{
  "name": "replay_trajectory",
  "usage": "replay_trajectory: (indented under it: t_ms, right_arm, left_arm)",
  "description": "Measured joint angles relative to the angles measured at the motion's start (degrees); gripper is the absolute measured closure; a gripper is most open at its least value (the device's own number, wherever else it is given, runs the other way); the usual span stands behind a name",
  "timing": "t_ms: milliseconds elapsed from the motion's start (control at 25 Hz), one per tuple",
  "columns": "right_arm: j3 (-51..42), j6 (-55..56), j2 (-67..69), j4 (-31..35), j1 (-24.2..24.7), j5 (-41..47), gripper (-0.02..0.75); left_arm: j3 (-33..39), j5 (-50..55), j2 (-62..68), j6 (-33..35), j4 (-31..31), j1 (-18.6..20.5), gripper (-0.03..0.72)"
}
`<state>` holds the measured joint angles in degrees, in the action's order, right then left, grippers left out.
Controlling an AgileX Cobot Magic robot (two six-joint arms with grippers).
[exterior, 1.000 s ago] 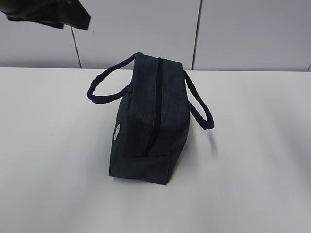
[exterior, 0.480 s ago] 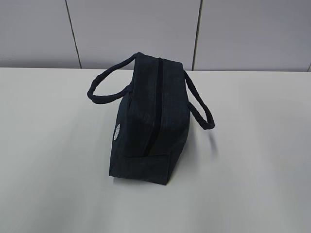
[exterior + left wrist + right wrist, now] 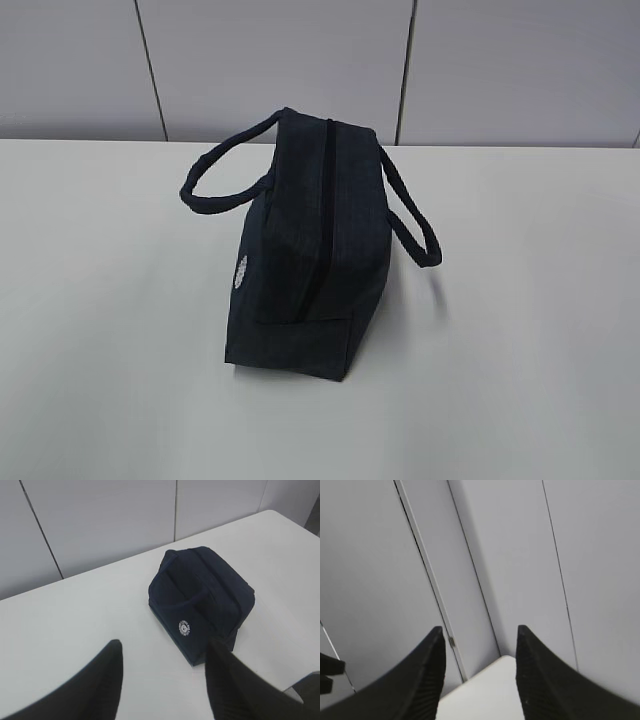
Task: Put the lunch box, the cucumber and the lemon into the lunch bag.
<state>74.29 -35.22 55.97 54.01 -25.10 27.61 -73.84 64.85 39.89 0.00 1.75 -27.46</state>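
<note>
Nearest the left wrist camera, the left gripper (image 3: 162, 672) is hovering above the table (image 3: 75, 620) with its two dark fingers (image 3: 107, 672) spread apart and nothing lying between them; it is touching nothing. Beyond the fingertips, a little way off, the lunch bag (image 3: 202, 600) is standing on the white surface with its round white emblem (image 3: 185, 628) facing this camera, which suggests that the left arm is keeping the bag in sight without engaging it.

In the exterior view the lunch bag (image 3: 305, 250) is sitting upright near the middle of the table (image 3: 110, 330), the zipper (image 3: 322, 215) running along its top as a dark closed line, and the two loop handles (image 3: 215, 170) are falling outward to either side, so that the top is lying unobstructed. No arm is entering this view. The lunch box, the cucumber and the lemon are appearing in none of the views; with the zipper drawn closed, they are judged to be inside the bag, though the pictures cannot confirm this.

Farthest off, the right gripper (image 3: 479, 672) is pointing away from the work area toward the grey wall panels (image 3: 520, 555), only a corner of the table (image 3: 485, 690) showing below it. Its fingers (image 3: 427, 672) are likewise standing apart and holding nothing, a posture consistent with an arm that is parked clear of the bag.
</note>
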Motion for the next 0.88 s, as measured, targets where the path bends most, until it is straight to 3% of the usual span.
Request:
replay_trajectory:
  t_ms: [160, 320, 560, 880]
  right_arm:
    - [8.0, 17.5, 2.2, -27.4, 0.0, 14.2, 0.386]
    - [8.9, 25.5, 2.1, -41.6, 0.0, 23.8, 0.387]
    - [3.5, 27.5, -4.6, -46.2, 0.0, 28.4, 0.387]
    - [-12.1, 30.7, -20.1, -50.1, 0.0, 31.7, 0.387]
  left_arm:
    - [6.0, -0.1, -4.2, 1.1, 0.0, 0.0, 0.319]
    - [13.4, -3.0, -9.1, 1.6, 0.0, 0.0, 0.319]
    - [20.8, -4.3, -15.0, 1.6, -0.6, 0.0, 0.319]
    - [26.4, -2.5, -20.6, 2.6, -0.9, 0.0, 0.319]
